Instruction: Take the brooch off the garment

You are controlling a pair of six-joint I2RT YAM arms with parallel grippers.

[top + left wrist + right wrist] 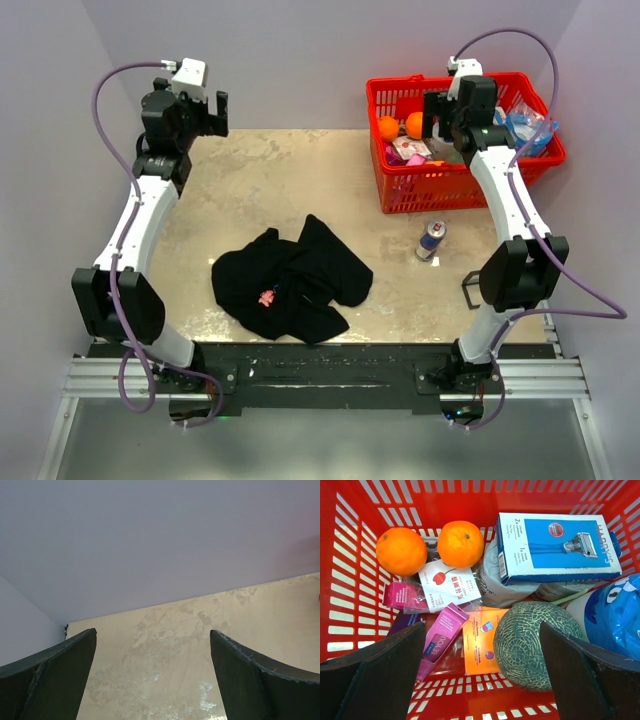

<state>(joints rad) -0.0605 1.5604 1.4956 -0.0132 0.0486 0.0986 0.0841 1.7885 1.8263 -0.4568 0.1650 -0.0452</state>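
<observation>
Beige table (270, 180): crumpled black garment (320, 270) mid-front, can (431, 240) nr red basket (425, 190), far right.

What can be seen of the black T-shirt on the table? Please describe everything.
The black T-shirt is soft-looking cloth, crumpled into an uneven heap with many folds. It lies on the beige table, near its front edge, about midway across. A small pink brooch sits on its left part. Nothing else touches it.
</observation>
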